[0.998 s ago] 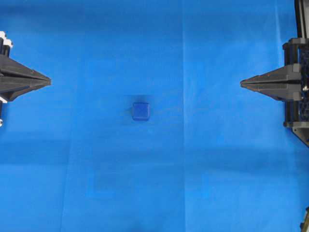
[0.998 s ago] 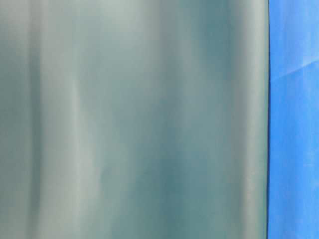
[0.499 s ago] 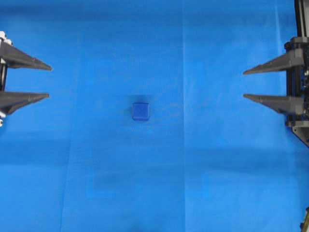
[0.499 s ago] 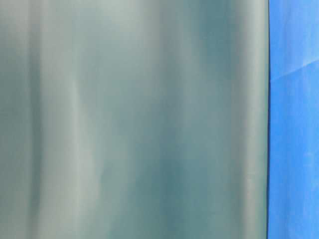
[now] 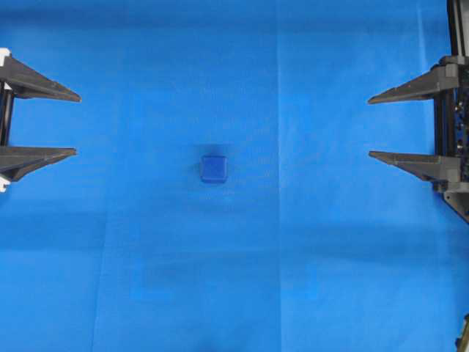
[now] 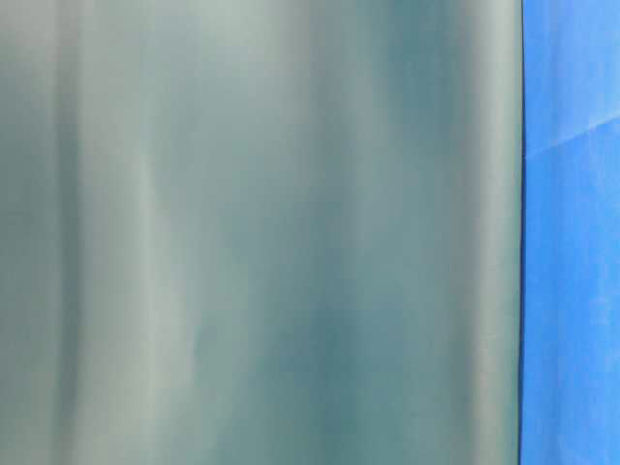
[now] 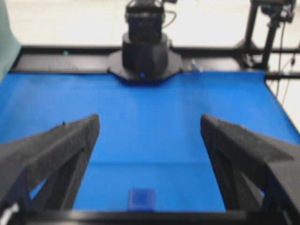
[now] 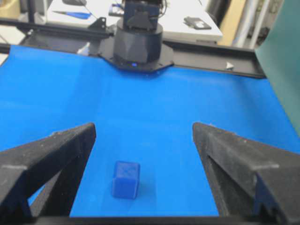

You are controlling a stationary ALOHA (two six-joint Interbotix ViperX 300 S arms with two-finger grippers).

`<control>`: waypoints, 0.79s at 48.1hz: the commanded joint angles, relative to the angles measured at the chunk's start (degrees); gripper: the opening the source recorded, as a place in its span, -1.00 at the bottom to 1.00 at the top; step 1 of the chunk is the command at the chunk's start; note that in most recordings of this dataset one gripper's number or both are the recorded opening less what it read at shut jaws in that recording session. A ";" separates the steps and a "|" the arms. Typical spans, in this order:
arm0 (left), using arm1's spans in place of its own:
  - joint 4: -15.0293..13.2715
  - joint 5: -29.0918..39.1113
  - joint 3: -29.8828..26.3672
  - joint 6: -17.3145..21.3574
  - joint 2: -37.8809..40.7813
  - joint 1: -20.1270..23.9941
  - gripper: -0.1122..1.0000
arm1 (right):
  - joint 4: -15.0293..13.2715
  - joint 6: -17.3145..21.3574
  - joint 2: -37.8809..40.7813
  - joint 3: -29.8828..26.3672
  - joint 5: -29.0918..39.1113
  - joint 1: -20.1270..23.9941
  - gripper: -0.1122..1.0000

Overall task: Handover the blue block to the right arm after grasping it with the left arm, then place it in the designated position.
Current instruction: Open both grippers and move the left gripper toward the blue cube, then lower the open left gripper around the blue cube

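The blue block [image 5: 214, 169] sits on the blue cloth near the middle of the table, a small dark-blue cube. It also shows low in the left wrist view as the block [image 7: 142, 198] and in the right wrist view as the block [image 8: 125, 179]. My left gripper [image 5: 76, 125] stands at the left edge, open, fingers pointing right, well short of the block. My right gripper [image 5: 370, 127] stands at the right edge, open, fingers pointing left, also far from the block. Nothing lies between either pair of fingers. In the wrist views, both the left gripper [image 7: 150, 124] and the right gripper [image 8: 144, 131] gape wide.
Blue cloth [image 5: 242, 279] covers the whole table. A grey-green blurred surface [image 6: 262, 232] fills most of the table-level view. The opposite arm's black base [image 7: 143, 56] stands at the far table edge; the other base [image 8: 138, 44] shows in the right wrist view.
Both grippers went from shut to fully open while staying in place. The block has not moved.
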 commanded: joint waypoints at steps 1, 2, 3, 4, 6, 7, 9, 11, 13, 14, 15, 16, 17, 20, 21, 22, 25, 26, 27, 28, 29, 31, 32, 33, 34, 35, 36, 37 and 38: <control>0.09 -1.67 -1.23 -0.09 1.85 0.26 0.85 | 0.26 0.09 0.26 -1.67 -0.26 -0.26 0.95; 0.09 -2.11 -1.32 0.00 2.46 0.26 0.85 | 0.26 0.09 0.26 -1.67 -0.35 -0.26 0.95; 0.09 -2.55 -1.41 0.00 3.08 0.26 0.85 | 0.35 0.09 0.35 -1.67 -0.44 -0.26 0.95; 0.09 -2.90 -1.67 0.00 3.60 0.26 0.85 | 0.26 0.09 0.35 -1.67 -0.53 -0.26 0.95; 0.09 -3.60 -2.29 0.00 5.27 0.35 0.85 | 0.26 0.09 0.35 -1.67 -0.53 -0.26 0.95; 0.09 -3.96 -2.55 0.00 5.98 0.26 0.85 | 0.26 0.09 0.35 -1.67 -0.53 -0.26 0.95; 0.09 -4.48 -3.16 -0.09 7.38 0.26 0.85 | 0.26 0.09 0.26 -1.76 -0.53 -0.26 0.95; 0.09 -5.10 -4.04 0.00 9.05 0.26 0.85 | 0.26 0.09 0.35 -1.76 -0.53 -0.35 0.95; 0.09 -5.54 -4.66 0.00 10.37 0.26 0.85 | 0.26 0.09 0.35 -1.76 -0.53 -0.35 0.95; 0.09 -5.71 -5.10 0.00 10.99 0.26 0.85 | 0.26 0.09 0.26 -1.76 -0.53 -0.26 0.95; 0.09 -5.98 -5.45 0.00 11.69 0.35 0.85 | 0.26 0.09 0.26 -1.85 -0.53 -0.26 0.95; 0.09 -6.24 -5.80 0.00 12.39 0.26 0.85 | 0.26 0.09 0.26 -1.85 -0.53 -0.26 0.95; 0.09 -6.42 -6.15 0.00 13.01 0.35 0.85 | 0.26 0.09 0.26 -1.85 -0.53 -0.26 0.95; 0.09 -7.65 -7.47 0.18 15.03 0.35 0.85 | 0.35 0.09 0.26 -1.85 -0.62 -0.26 0.95; 0.09 -8.00 -7.73 0.18 15.64 0.35 0.85 | 0.26 0.09 0.26 -1.85 -0.62 -0.26 0.95; 0.09 -8.44 -8.00 0.18 16.17 0.35 0.85 | 0.26 0.09 0.26 -1.85 -0.62 -0.35 0.95; 0.09 -10.11 -8.96 0.26 18.19 0.53 0.85 | 0.26 0.09 0.26 -1.85 -0.79 -0.35 0.95; 0.09 -10.46 -9.23 0.26 18.90 0.53 0.85 | 0.26 0.09 0.35 -1.85 -0.88 -0.35 0.95; 0.09 -10.90 -9.67 0.26 19.42 0.62 0.85 | 0.26 0.09 0.35 -1.85 -0.88 -0.35 0.95; 0.09 -11.16 -9.93 0.26 20.13 0.62 0.85 | 0.35 0.09 0.44 -1.85 -0.88 -0.26 0.95; 0.09 -11.43 -10.37 0.26 20.74 0.70 0.85 | 0.26 0.09 0.44 -1.85 -0.88 -0.26 0.95; 0.00 -11.69 -11.16 0.26 22.06 0.79 0.85 | 0.26 0.09 0.44 -1.85 -0.97 -0.26 0.95; 0.09 -11.87 -11.60 0.26 22.76 0.88 0.85 | 0.26 0.09 0.44 -1.85 -0.97 -0.26 0.95; 0.09 -11.95 -12.22 0.35 23.82 0.88 0.85 | 0.26 0.09 0.44 -1.85 -1.05 -0.35 0.95; 0.09 -11.95 -12.74 0.35 24.52 0.97 0.85 | 0.26 0.09 0.44 -1.85 -1.05 -0.26 0.95; 0.09 -11.95 -13.18 0.35 25.22 0.97 0.85 | 0.26 0.09 0.44 -1.85 -1.05 -0.26 0.95; 0.09 -11.95 -13.80 0.35 25.93 1.05 0.85 | 0.26 0.09 0.44 -1.85 -1.05 -0.26 0.95; 0.09 -11.95 -14.33 0.35 26.72 1.05 0.85 | 0.26 0.00 0.44 -1.85 -1.05 -0.35 0.95; 0.09 -11.95 -14.85 0.35 27.51 1.05 0.85 | 0.26 0.09 0.44 -1.85 -1.05 -0.35 0.95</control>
